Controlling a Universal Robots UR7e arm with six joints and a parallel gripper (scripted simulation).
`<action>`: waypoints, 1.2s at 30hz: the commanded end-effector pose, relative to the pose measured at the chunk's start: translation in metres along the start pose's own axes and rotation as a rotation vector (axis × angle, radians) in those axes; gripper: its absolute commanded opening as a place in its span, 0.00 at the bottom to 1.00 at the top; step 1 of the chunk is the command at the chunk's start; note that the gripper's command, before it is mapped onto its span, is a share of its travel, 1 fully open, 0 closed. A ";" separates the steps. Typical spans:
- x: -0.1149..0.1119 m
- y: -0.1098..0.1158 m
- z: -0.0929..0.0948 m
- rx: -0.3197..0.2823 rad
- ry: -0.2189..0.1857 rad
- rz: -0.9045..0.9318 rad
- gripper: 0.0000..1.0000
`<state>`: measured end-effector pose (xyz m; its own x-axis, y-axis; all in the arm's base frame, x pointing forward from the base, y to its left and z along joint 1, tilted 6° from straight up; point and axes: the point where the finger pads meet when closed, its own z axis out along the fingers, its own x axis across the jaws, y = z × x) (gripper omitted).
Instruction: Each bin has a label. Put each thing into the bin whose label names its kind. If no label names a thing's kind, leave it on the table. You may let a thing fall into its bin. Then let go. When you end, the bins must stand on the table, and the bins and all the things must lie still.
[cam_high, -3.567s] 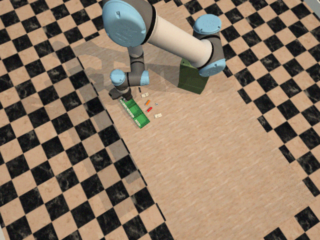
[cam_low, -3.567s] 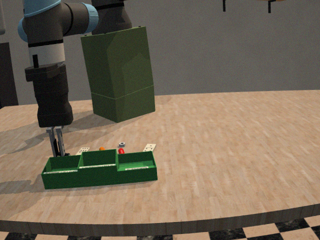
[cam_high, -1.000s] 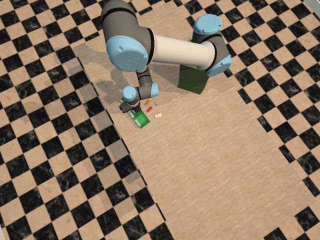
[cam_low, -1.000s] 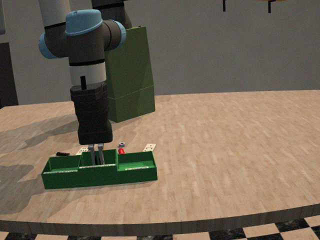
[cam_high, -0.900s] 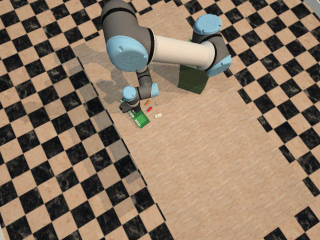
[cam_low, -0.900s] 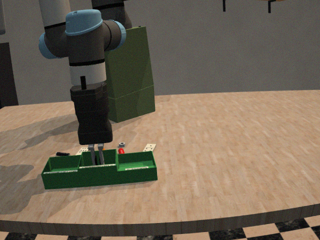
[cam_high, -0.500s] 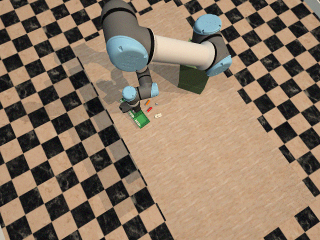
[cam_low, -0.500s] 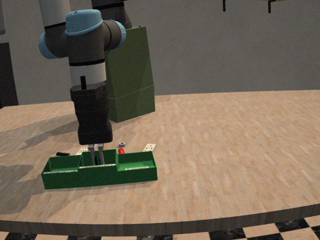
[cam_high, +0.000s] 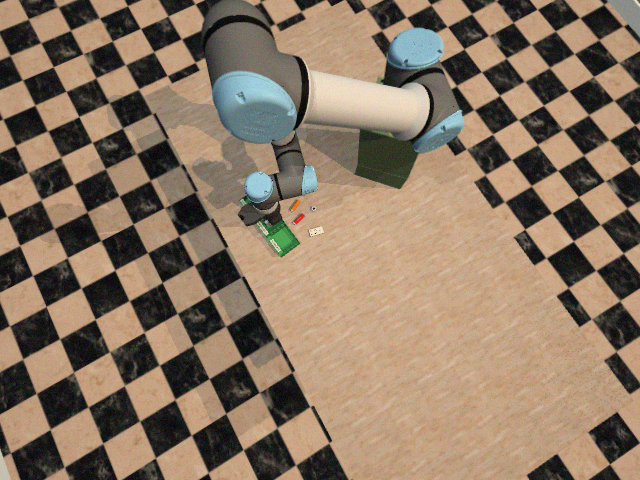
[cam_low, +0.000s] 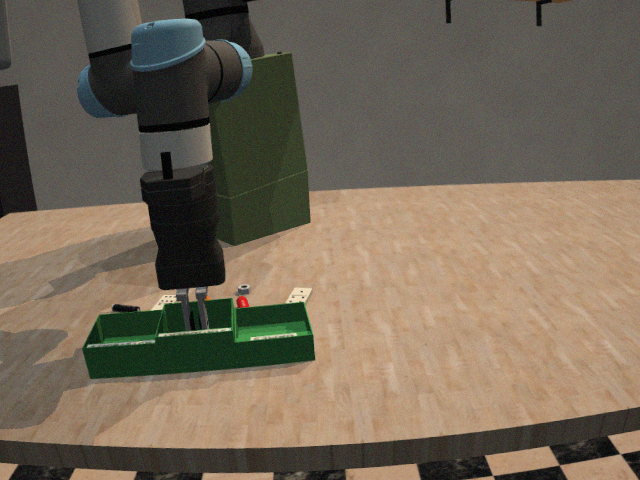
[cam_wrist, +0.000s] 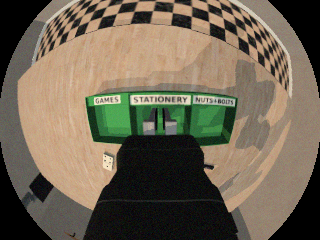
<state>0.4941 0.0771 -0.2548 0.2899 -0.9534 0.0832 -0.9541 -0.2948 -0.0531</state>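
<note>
Green walls of the STATIONERY bin (cam_low: 196, 351) are enclosing the end effector (cam_low: 191, 324), which is hanging fingers-down inside it. Its fingers are standing close together; whether they are pinching anything cannot be told. GAMES and NUTS+BOLTS bins are flanking it. Just behind it on the worktop (cam_low: 439, 268), an orange marker (cam_high: 294, 205), a red marker (cam_high: 298, 219), a nut (cam_low: 244, 288) and two dominoes (cam_low: 298, 295) are lying.

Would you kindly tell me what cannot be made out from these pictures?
- Whether the gripper holds anything: in the exterior view the bin wall hides the tips, and the wrist view is too small.
- Labels: too small in the exterior view.
- Black thing: too small to identify in the exterior view.
- Left bin: covered by the arm in the top view.
</note>
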 end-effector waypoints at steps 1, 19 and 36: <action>0.001 -0.001 -0.001 0.002 0.001 0.000 0.31; 0.000 0.000 -0.023 0.001 0.000 -0.001 0.31; 0.000 0.001 -0.061 0.001 0.000 0.000 0.31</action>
<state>0.4915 0.0801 -0.2051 0.2898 -0.9533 0.0851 -0.9537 -0.2951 -0.0587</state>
